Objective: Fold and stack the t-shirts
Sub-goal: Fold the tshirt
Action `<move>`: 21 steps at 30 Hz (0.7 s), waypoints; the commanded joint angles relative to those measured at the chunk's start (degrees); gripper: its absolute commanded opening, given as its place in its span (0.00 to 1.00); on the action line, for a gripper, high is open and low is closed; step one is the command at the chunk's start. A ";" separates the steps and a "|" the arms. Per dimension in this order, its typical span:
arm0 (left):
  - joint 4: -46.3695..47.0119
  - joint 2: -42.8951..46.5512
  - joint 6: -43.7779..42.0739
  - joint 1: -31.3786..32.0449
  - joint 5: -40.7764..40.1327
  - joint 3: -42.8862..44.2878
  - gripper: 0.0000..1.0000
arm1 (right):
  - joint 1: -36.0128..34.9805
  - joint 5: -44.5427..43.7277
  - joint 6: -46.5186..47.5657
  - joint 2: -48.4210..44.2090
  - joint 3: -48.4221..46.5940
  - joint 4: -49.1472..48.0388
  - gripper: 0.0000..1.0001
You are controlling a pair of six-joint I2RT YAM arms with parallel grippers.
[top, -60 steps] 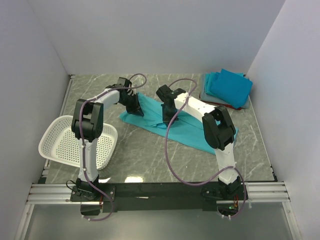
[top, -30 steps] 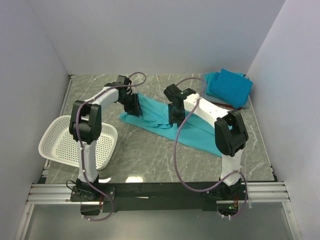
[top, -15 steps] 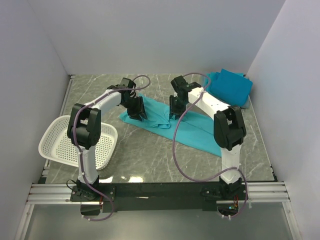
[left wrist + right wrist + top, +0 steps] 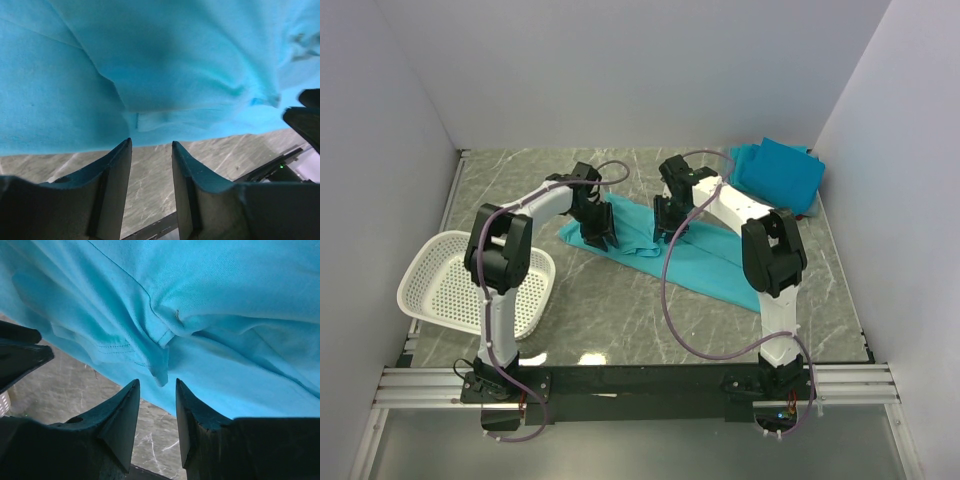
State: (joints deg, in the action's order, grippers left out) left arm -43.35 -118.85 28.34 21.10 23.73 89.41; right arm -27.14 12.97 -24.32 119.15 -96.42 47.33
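A teal t-shirt [image 4: 710, 262] lies spread and wrinkled on the marble table, running from mid-left to the right. My left gripper [image 4: 598, 230] stands over its left end. In the left wrist view the left gripper [image 4: 151, 144] is open and empty, its tips at the shirt's [image 4: 150, 60] edge. My right gripper [image 4: 665, 218] stands over the shirt's middle. In the right wrist view the right gripper [image 4: 156, 382] is open, with a small fold of the shirt [image 4: 225, 315] just beyond its tips. A stack of folded shirts [image 4: 778, 172], teal on top, sits at the back right.
A white perforated basket [image 4: 440, 262] sits at the left near edge, beside the left arm. Walls close in the table at the back and on both sides. The right arm's cable loops over the near middle of the table [image 4: 620, 320].
Both grippers have moved slightly over the shirt: the left one toward the near edge, the right one back. The shirt's left part is more bunched.
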 commanded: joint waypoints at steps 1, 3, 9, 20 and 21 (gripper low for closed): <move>-2.87 -1.03 0.23 0.69 -2.54 3.05 0.43 | -0.37 0.83 0.85 0.91 -0.61 -1.36 0.42; -3.05 -1.38 0.14 0.69 -2.90 3.06 0.43 | -0.64 0.39 0.76 1.34 -0.43 -1.63 0.42; -3.32 -2.00 -0.48 1.04 -2.90 3.41 0.43 | -0.90 0.12 0.67 2.40 0.36 -1.98 0.42; -1.91 -3.32 -0.13 1.40 -2.72 4.46 0.41 | -0.99 -0.05 0.23 4.07 0.62 -2.95 0.41; -2.00 -3.49 -0.12 1.48 -2.72 4.64 0.40 | -0.99 0.03 0.23 4.24 0.53 -2.95 0.40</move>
State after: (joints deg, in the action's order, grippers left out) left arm -45.95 -121.14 28.18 22.22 21.08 91.77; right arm -27.79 13.13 -24.34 123.00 -95.85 45.65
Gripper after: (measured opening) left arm 0.407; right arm 0.407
